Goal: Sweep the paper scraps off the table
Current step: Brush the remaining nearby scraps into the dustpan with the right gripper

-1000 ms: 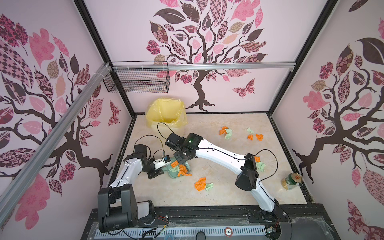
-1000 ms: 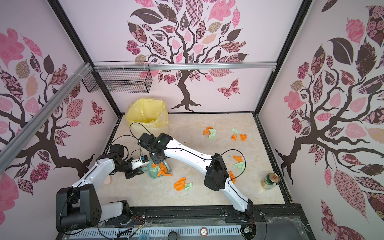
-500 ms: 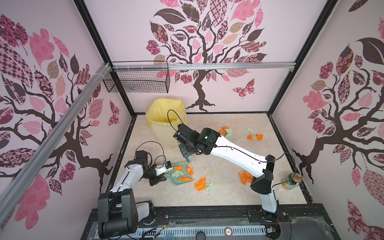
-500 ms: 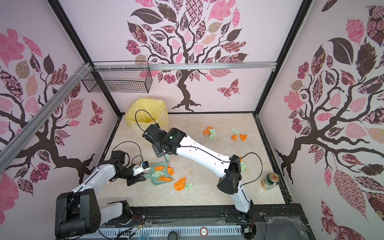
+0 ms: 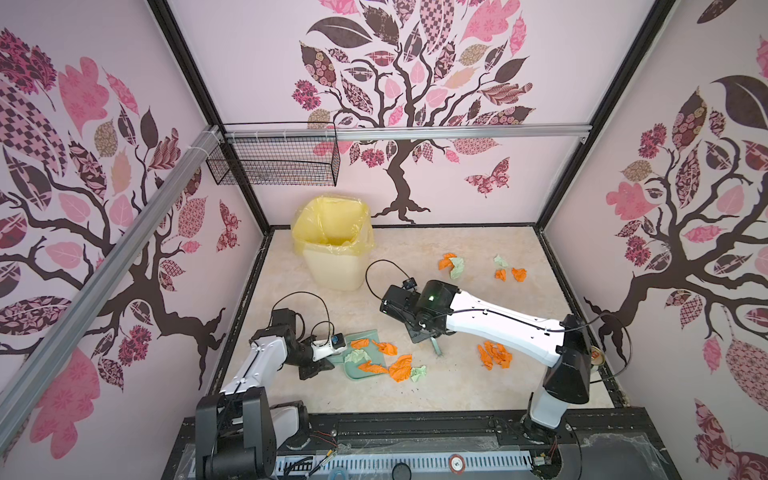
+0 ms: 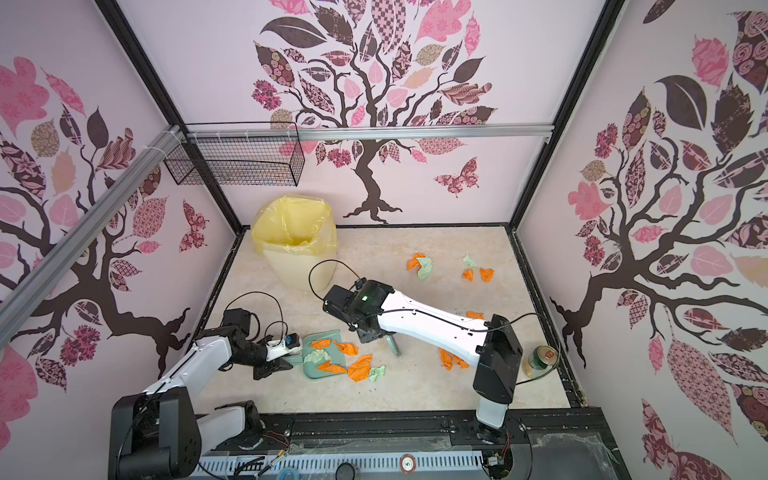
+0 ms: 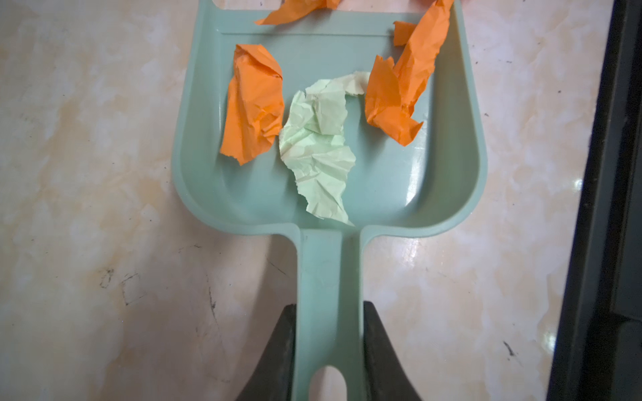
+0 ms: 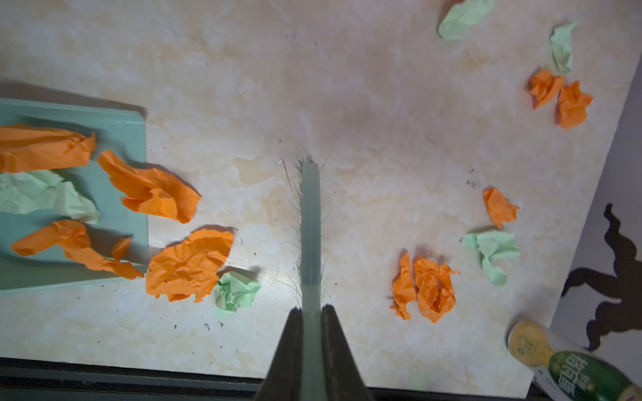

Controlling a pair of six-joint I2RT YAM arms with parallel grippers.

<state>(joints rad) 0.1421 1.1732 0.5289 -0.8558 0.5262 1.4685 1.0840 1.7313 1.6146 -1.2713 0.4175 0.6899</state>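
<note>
I log: left end effector [image 7: 329,310] clamped on dustpan [image 7: 382,180] handle, pan flat on table [image 5: 457,390], 8 o'clock. Also right end effector [image 8: 311,310] clamped on brush [image 8: 310,215]. Tally of paper scraps [image 5: 400,367]: several in pan, two at its mouth, rest at 1 and 4 o'clock.

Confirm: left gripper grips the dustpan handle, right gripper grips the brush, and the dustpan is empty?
Not empty: the left wrist view shows scraps in the dustpan. The left gripper does grip its handle, the right gripper the brush.
</note>
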